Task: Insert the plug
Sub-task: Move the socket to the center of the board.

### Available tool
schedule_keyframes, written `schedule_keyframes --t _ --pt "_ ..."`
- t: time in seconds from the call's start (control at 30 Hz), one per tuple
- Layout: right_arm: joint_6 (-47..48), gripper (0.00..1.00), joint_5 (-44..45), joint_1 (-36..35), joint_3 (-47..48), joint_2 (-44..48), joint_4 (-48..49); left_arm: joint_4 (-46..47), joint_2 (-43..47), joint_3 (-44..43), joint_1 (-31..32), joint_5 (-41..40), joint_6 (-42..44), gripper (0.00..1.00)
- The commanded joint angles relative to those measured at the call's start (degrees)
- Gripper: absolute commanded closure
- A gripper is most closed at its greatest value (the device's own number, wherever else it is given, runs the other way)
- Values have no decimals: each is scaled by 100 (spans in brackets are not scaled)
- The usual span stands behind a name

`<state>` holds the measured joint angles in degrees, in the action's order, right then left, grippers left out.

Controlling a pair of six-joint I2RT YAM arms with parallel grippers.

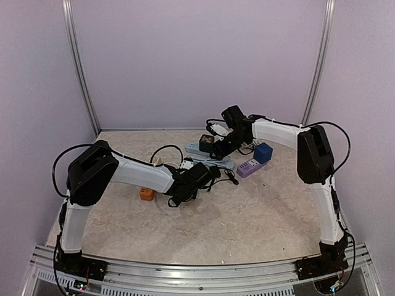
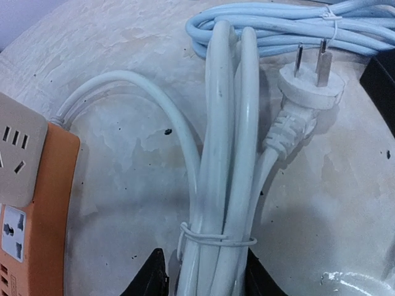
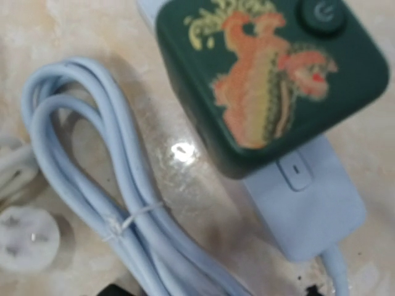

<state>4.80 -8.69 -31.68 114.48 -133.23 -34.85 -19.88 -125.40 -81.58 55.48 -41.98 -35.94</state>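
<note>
Seen from above, two white-and-black robot arms reach over a marbled beige table (image 1: 259,216). The left gripper (image 2: 207,280) hangs low near the table's centre. In its wrist view, its two black fingertips (image 2: 155,277) stand at 6 o'clock, one on each side of a white cord (image 2: 225,154) folded into a bundle and bound with a thin tie. The jaws are narrowed close around that bundle, but whether they press on it cannot be told. The white plug (image 2: 308,86), with two flat metal prongs pointing up, lies on the table at about 1 o'clock from the fingertips, just beside the bundle. At 9 o'clock an orange power strip (image 2: 31,203) with grey socket faces lies at the frame's edge, and the white cord runs into its top end. A coil of pale blue cable (image 2: 278,28) lies at 12 o'clock. The right gripper (image 1: 217,148) hovers toward the back of the table, at about 1 o'clock from the left one. Its wrist view shows a dark green block (image 3: 265,80) printed with an orange dragon, sitting on a pale blue power strip (image 3: 308,209). Only dark slivers of its fingertips show at 6 o'clock, set wide apart and holding nothing. A blue cube (image 1: 263,152) and a purple power strip (image 1: 250,167) lie at its 4 o'clock.
</note>
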Motion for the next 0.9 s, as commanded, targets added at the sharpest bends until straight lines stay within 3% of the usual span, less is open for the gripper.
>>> schedule_keyframes --t 0.0,0.27,0.5,0.77,0.87 --pt "-53 27 52 51 -71 338 -139 -763 -168 194 -358 -23 -372 66" --pt "196 25 161 55 -11 276 -461 -1141 370 1004 -1310 -95 -1097 66" --pt "277 22 112 -46 128 -67 -567 -905 769 1468 -2053 167 -1241 60" --pt "329 21 239 -98 663 -686 -656 -812 1214 1655 -1777 182 -1321 14" --pt "374 24 191 -115 875 -944 -751 -947 1339 1604 -1578 35 -1393 7"
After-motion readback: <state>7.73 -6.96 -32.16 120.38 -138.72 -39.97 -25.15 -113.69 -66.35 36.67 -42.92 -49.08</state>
